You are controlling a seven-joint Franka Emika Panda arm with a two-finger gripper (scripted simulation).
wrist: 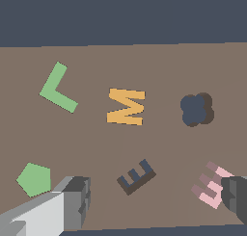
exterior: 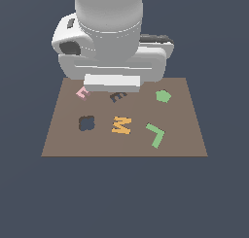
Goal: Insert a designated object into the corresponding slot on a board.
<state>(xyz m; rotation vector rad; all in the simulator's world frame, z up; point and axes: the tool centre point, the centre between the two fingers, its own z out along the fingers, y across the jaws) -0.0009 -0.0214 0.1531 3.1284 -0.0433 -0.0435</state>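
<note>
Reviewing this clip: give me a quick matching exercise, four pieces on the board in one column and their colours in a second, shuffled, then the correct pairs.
Things:
1. E-shaped block
2. M piece
3. L piece
4. E-shaped slot

Colours:
A. green
B. dark brown-black
C. pale pink
D. orange

Pairs: 1-C, 2-D, 3-A, 4-B.

All four lie on the brown board.
</note>
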